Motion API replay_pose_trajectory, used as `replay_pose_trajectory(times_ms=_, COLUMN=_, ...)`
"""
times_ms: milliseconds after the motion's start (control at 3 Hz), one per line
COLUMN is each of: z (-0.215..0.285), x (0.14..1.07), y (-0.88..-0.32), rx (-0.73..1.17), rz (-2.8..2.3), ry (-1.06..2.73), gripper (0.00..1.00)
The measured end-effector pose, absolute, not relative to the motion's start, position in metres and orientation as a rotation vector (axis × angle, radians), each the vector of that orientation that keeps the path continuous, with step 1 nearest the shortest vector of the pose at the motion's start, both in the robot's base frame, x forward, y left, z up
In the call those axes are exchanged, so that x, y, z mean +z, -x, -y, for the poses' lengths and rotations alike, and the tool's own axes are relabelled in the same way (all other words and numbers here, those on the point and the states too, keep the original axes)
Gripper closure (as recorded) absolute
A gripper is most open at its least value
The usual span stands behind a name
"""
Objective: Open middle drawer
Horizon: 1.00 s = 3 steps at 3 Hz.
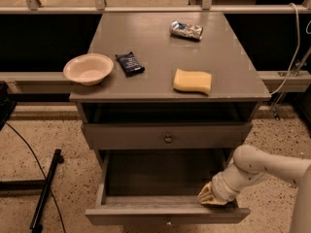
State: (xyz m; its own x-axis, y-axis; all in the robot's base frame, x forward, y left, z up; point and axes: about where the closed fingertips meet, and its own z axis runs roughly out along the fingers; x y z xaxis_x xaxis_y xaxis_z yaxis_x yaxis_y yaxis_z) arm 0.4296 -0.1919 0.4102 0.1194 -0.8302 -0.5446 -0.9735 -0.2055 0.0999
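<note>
Cabinet (146, 42): middle drawer (146, 214) out toward camera, long axis crosswise; hand (211, 197) at front-right corner, state unclear.

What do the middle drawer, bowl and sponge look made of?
Middle drawer: probably grey-painted wood, matte, built of flat boards. Bowl: pale and matte with a thin rim, maybe paper or plastic. Sponge: yellow foam, judging by its soft rounded edges. The gripper sits inside the drawer's right front corner.

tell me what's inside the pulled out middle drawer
The middle drawer shows only a bare grey floor, plus the tool at its front corner on the picture's right. The spot under the tool and the shadowed back beneath the upper drawer are hidden.
</note>
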Motion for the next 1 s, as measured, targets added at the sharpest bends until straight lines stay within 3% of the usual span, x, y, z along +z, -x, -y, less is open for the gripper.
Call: replay_pose_trajectory(times_ms=1000, z=0.1915, x=0.4102, y=-0.4306, rx=0.726, rz=-1.771, ry=2.119, gripper=1.00)
